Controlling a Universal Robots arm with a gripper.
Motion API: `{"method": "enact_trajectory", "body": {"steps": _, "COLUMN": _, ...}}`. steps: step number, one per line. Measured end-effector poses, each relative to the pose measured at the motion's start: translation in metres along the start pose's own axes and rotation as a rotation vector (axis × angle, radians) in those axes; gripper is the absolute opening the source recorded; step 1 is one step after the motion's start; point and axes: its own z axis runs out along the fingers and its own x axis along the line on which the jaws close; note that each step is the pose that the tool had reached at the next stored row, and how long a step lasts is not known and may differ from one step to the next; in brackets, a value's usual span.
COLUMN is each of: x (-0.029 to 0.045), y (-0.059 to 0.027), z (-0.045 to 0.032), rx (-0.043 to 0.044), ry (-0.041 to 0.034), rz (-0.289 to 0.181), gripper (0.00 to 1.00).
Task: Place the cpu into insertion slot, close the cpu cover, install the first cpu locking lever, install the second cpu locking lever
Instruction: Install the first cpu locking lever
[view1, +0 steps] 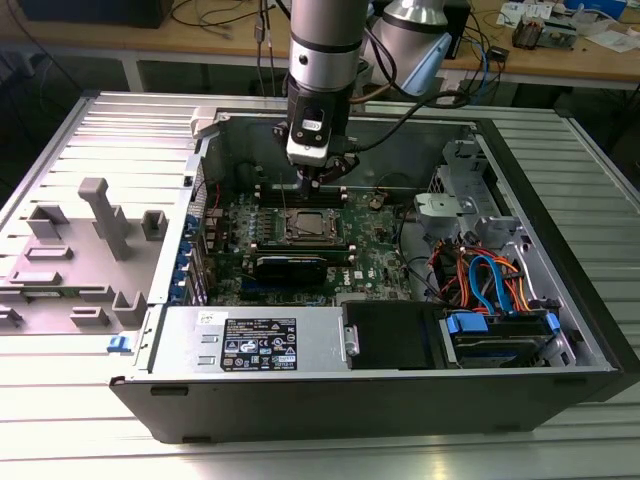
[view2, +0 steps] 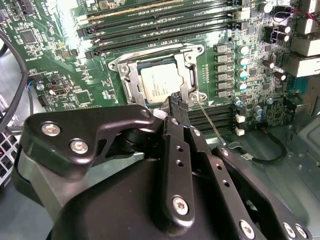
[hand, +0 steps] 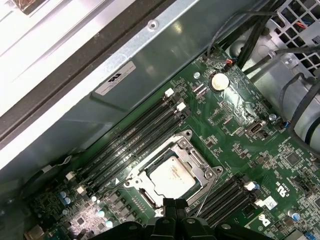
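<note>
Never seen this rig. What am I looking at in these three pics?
One robot arm with a black gripper reaches into an open computer case lying on a slatted metal table. The exterior view comes from a camera off the arm. Both wrist views come from cameras on the arm, looking past the gripper at the green motherboard. The cpu sits in the insertion slot, with the cpu cover down around it. A thin wire lever sticks out beside it. The gripper is shut near the socket's corner, with nothing visibly held.
</note>
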Motion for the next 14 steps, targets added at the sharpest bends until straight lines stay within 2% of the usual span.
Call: {"method": "enact_trajectory", "body": {"steps": 14, "x": -0.0005, "y": -0.0006, "z": -0.0001, "rx": 0.0047, "ry": -0.0007, "rz": -0.135, "gripper": 0.11}}
